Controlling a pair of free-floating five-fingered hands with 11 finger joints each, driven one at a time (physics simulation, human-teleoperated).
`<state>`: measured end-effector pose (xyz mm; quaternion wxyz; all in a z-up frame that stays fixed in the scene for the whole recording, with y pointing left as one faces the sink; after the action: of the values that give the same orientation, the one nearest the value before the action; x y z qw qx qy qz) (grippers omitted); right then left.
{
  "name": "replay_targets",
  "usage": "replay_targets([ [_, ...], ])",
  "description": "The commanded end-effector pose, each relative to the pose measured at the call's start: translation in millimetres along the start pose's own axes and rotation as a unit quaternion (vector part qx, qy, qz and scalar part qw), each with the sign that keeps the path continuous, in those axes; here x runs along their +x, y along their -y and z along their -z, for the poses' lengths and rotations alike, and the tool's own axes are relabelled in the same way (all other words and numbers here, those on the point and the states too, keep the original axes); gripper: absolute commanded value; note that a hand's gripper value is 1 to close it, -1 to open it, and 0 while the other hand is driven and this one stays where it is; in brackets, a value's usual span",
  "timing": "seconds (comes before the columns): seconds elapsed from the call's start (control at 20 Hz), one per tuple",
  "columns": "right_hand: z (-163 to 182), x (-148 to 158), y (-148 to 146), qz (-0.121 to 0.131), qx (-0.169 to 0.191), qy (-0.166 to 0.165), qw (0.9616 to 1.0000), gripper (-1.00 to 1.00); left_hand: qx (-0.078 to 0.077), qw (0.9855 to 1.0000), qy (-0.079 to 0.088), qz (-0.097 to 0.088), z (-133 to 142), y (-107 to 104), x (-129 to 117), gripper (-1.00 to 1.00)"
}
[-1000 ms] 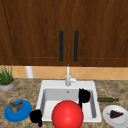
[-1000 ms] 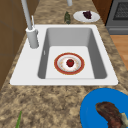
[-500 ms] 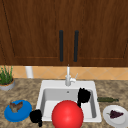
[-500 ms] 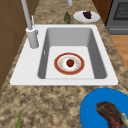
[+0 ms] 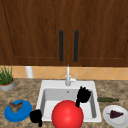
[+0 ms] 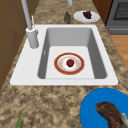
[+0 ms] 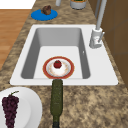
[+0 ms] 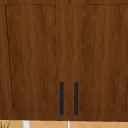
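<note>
Right now your right robot hand [image 5: 83,95] hangs over the sink [image 5: 45,86], just beyond the upper right edge of the big red ball [image 5: 67,114]. Its fingers point up and spread loosely, gripping nothing; whether it touches the ball you cannot tell from the front view. Your left robot hand [image 5: 36,116] floats at the near left corner of the sink, just left of the ball and just right of the blue plate [image 5: 11,115]; its fingers look bunched, but you cannot tell for certain whether they are closed, and nothing is in them.

The red ball fills the near middle of the front view, in front of the basin. In the side views the basin floor carries a red-rimmed plate [image 6: 58,62] with a small red fruit [image 6: 70,62] at its centre. The faucet [image 5: 68,77] stands at the far rim of the sink.

On the surface to the left, the blue plate holds a brown piece of food [image 5: 15,106], and a potted plant [image 5: 6,79] sits farther back. To the right, a dark green bottle [image 7: 56,97] lies on its side beside the sink, and near it a white plate [image 5: 110,121] bears a bunch of dark grapes [image 7: 10,108]. Above, a wooden cabinet [image 8: 32,57] has two dark vertical handles [image 8: 61,98] side by side.
</note>
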<state>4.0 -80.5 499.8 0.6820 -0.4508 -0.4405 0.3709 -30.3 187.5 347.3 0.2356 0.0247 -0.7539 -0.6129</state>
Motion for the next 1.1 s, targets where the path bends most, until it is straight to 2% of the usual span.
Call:
replay_targets([
  [0.0, -5, 4, 0, 0.069, -0.008, -0.018, 0.9974, -1.00, 0.000, 1.0000, 0.000, 0.000, 0, 0, 0, 0.00],
  [0.5, -11, 15, 1, 0.120, 0.001, -0.035, 0.9922, -1.00, 0.000, 1.0000, 0.000, 0.000, 0, 0, 0, 0.00],
  [1.05, -17, 27, 31, 0.155, 0.010, -0.040, 0.9871, -1.00, 0.000, 1.0000, 0.000, 0.000, 0, 0, 0, 0.00],
])
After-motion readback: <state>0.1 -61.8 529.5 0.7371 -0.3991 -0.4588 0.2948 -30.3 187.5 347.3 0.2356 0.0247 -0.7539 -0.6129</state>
